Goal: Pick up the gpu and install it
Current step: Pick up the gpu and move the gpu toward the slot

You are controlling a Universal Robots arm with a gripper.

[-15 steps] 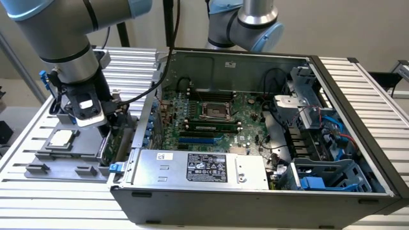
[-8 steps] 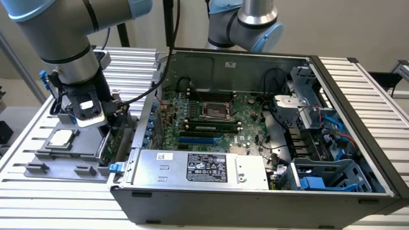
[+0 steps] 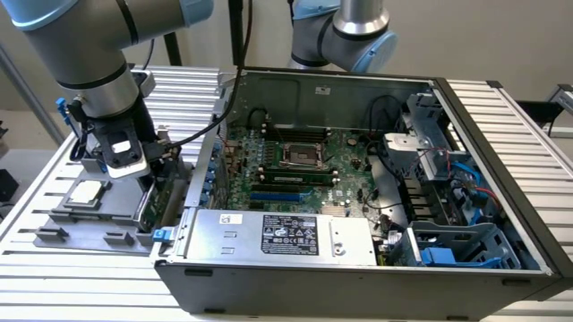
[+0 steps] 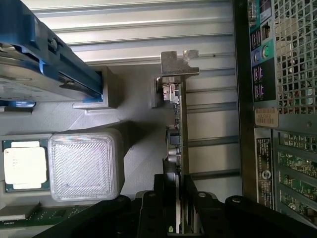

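Note:
The gpu stands on edge in a slot of the grey fixture tray, its silver end bracket at the far end from the gripper. My gripper has come down over the card's upper edge, and its black fingers press against both faces of the board. In the exterior view the gripper sits low over the tray at the exterior view's left, just outside the open computer case, with the gpu below it.
A square silver CPU chip lies on the tray. A hard drive with blue rails sits beside it. Inside the case are the motherboard, a blue card slot and the power supply.

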